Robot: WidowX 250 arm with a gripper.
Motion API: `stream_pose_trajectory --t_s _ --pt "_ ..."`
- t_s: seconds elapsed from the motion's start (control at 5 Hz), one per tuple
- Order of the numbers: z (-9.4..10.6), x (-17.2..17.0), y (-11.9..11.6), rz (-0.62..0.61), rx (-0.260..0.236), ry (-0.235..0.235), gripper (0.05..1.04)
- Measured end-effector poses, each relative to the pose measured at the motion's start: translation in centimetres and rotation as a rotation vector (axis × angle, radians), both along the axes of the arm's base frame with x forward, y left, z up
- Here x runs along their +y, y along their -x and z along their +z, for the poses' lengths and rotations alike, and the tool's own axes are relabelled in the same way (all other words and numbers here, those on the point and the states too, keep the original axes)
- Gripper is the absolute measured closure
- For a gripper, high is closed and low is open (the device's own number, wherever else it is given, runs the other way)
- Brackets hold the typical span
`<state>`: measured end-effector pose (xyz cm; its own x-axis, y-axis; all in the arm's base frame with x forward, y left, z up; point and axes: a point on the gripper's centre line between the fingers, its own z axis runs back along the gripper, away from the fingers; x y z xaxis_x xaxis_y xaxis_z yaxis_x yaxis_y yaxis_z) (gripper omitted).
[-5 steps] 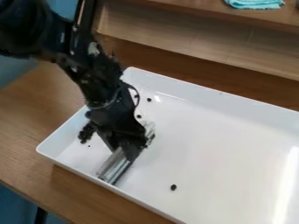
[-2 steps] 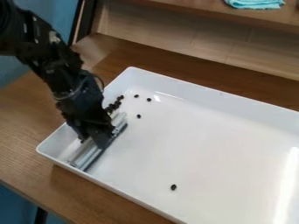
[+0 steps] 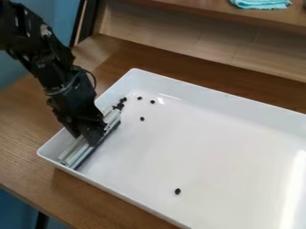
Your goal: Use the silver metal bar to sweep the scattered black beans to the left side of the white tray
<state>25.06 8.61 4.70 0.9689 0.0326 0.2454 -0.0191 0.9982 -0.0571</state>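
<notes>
So the hand [image 3: 90,139] is pinching the silvery bar [image 3: 76,152], which sits at a slant in the left end of the white tray [image 3: 239,100], down on its floor. A few dark beans [image 3: 121,106] are bunched at the bar's upper end, three more lie near them, and one's well apart, toward the tray's front edge.

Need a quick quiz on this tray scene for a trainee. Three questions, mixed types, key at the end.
1. True or false: the gripper holds the silver bar inside the white tray.
2. What lies on the wooden shelf? A) a spoon B) a turquoise cloth C) a cup
3. Fill in "near" or "far": the lone black piece lies closer to the tray's ____ long side, as the camera sees it.

Key: 1 true; 2 B; 3 near
</notes>
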Motion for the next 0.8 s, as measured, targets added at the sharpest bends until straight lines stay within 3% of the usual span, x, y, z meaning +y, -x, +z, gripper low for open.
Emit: stream_pose_trajectory --t_s 0.2,0.4,0.6,0.8 --pt "0.5 -0.9 -1.5 -0.018 -0.045 0.05 0.714" --pt "1.0 -2.8 -4.7 -0.059 -0.086 0.077 0.714" --pt "0.1 -4.4 -7.7 -0.038 -0.105 0.113 0.714" --pt "0.1 -5.4 -10.4 -0.059 -0.119 0.117 0.714"
